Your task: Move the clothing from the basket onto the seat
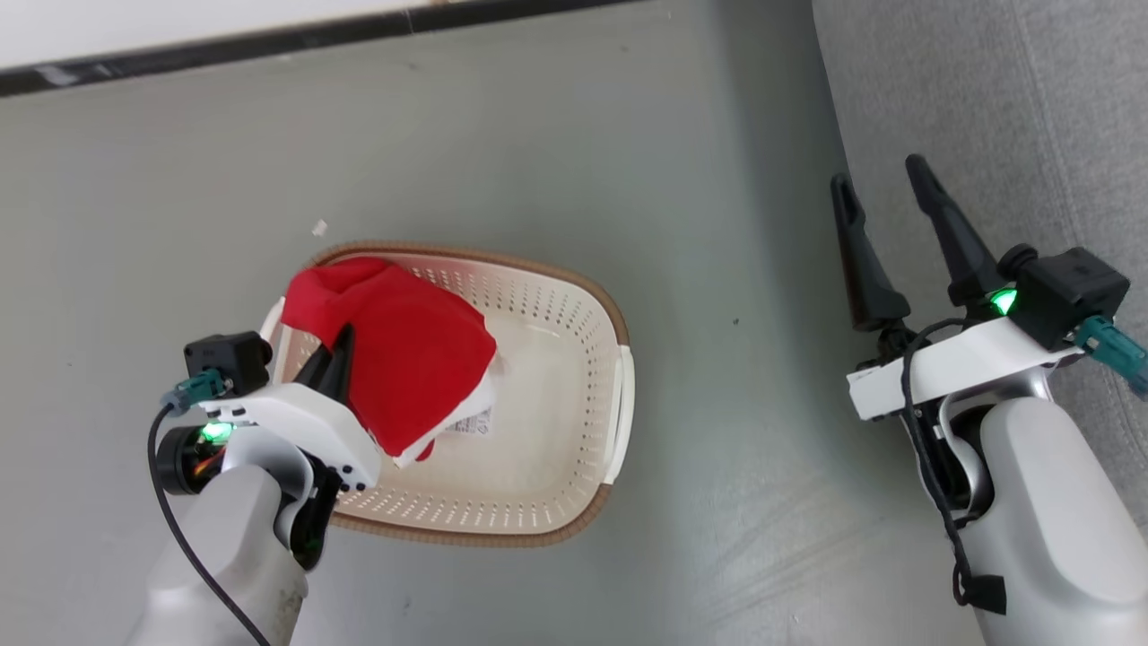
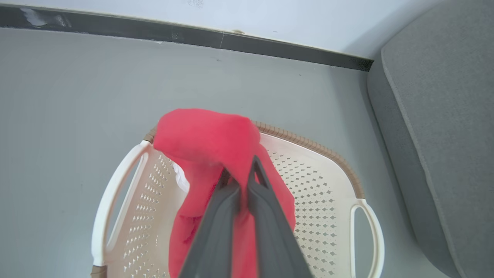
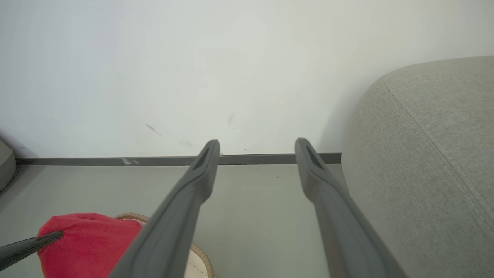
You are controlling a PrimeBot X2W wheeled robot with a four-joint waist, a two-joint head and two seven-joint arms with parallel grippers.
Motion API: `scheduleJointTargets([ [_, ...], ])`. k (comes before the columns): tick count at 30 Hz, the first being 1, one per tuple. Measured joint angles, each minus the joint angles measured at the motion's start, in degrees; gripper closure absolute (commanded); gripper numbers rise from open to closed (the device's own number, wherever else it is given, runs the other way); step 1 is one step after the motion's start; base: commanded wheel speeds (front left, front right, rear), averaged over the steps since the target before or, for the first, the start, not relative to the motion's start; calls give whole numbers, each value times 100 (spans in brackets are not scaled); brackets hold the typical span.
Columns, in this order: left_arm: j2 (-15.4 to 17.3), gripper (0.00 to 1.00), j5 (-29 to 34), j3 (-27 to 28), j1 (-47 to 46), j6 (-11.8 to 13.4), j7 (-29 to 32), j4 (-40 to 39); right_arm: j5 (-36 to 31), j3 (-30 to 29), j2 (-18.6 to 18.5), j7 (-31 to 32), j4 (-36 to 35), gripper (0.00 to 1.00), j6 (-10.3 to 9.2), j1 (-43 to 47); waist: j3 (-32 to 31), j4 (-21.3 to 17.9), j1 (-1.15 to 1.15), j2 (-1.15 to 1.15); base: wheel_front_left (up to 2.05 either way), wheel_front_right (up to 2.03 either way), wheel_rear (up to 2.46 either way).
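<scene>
Evidently, left end effector point(image 2: 240, 168) tight on clothing point(image 2: 204, 135).

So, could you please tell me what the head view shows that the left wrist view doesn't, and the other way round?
Head view: the right claw, open and empty, and a white label beside the red clothing. Left wrist view: the fingers of the left claw close up, pinched shut on a fold, and the pale wall meeting the sofa. Both: the clothing held above the basket, grey floor, dark baseboard.
</scene>
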Motion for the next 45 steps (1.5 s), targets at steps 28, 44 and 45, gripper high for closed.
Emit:
scheduleJointTargets([
  [28,-68,100,62,-572,705,-62,-194,-888,125,1295,-207,0,378,0,0,608,-1841,522,0,0,0,0,0],
  [44,-63,100,225,-1089,788,-104,98,-1795,396,2379,-394,0,479,0,0,693,-2582,741,0,0,0,0,0],
  [45,-63,100,226,-1121,793,-104,134,-1863,399,2459,-408,0,489,0,0,693,-2615,756,0,0,0,0,0],
])
